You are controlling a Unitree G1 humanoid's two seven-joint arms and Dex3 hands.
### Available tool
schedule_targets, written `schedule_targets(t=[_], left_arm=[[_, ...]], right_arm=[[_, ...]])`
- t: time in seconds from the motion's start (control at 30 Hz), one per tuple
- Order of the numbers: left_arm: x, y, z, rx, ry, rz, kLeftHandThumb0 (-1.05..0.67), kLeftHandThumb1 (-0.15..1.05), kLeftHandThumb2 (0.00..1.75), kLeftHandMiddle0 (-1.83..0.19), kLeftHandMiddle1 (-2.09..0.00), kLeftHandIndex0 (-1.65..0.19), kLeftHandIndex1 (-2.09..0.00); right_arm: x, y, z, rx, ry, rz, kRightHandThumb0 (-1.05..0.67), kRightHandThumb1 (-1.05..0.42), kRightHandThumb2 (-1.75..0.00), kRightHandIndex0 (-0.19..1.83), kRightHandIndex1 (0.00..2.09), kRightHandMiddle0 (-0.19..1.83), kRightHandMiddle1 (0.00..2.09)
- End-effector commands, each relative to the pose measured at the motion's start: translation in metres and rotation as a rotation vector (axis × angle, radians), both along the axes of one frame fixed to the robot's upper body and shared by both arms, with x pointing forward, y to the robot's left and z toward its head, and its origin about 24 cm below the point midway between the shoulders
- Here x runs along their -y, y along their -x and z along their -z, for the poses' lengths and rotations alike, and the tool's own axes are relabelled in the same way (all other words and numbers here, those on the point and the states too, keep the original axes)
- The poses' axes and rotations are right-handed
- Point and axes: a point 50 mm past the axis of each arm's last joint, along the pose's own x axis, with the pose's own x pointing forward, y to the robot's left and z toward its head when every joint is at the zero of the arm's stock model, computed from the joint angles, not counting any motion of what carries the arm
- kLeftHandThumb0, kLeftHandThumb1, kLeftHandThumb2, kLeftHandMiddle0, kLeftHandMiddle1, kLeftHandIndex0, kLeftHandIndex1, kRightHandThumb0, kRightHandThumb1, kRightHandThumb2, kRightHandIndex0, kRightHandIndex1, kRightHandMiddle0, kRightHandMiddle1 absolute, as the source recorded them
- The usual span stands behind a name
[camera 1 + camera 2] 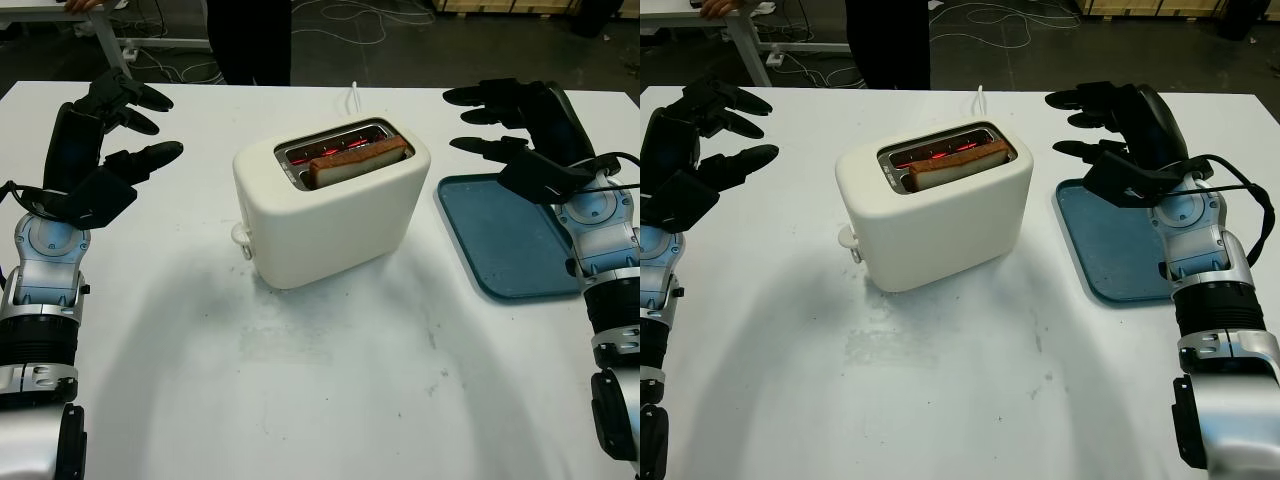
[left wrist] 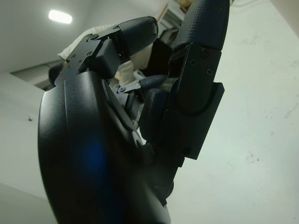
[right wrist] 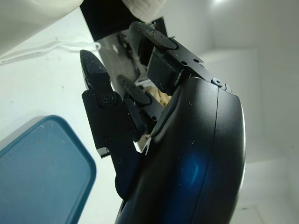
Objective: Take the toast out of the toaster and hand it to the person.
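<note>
**Waiting beside the toast**

Sitting in the toaster (image 1: 330, 205) at frame centre, the toast (image 1: 355, 160) pokes from the near slot. Both hands hold nothing: left hand (image 1: 105, 135) upper left, right hand (image 1: 515, 125) upper right above the blue tray (image 1: 505, 245). Pinch the exposed crust and lift straight up, avoiding the glowing elements.

- The two head views look forward and down from above the near edge of the white counter (image 1: 330, 380); both share the cream two-slot toaster (image 1: 330, 205) and the flat blue plastic tray (image 1: 1110, 250), from places slightly apart.
- The left wrist view sits tight against the black left hand (image 2: 140, 116), counter beyond.
- The right wrist view hugs the black right hand (image 3: 154, 121), sharing the tray's corner.
</note>
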Motion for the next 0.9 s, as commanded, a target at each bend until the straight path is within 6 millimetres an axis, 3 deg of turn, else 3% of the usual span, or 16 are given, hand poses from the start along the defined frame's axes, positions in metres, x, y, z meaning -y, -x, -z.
schedule_targets(t=[0.0,0.87], left_arm=[[-0.0008,0.0004,-0.0011,0.004,0.009,-0.002,-0.9,0.92,0.13,-0.43,-1.32,-0.4,-1.2],[0.0014,-0.0017,-0.0014,0.003,0.023,0.008,-0.9,0.92,0.11,-0.43,-1.33,-0.39,-1.2]], right_arm=[[0.0007,0.0002,-0.0049,0.019,-0.01,-0.003,-0.28,-0.78,0.0,0.96,0.0,0.88,0.0],[0.002,0.0016,-0.0032,0.021,-0.014,-0.009,-0.26,-0.79,0.0,0.95,0.01,0.87,0.01]])
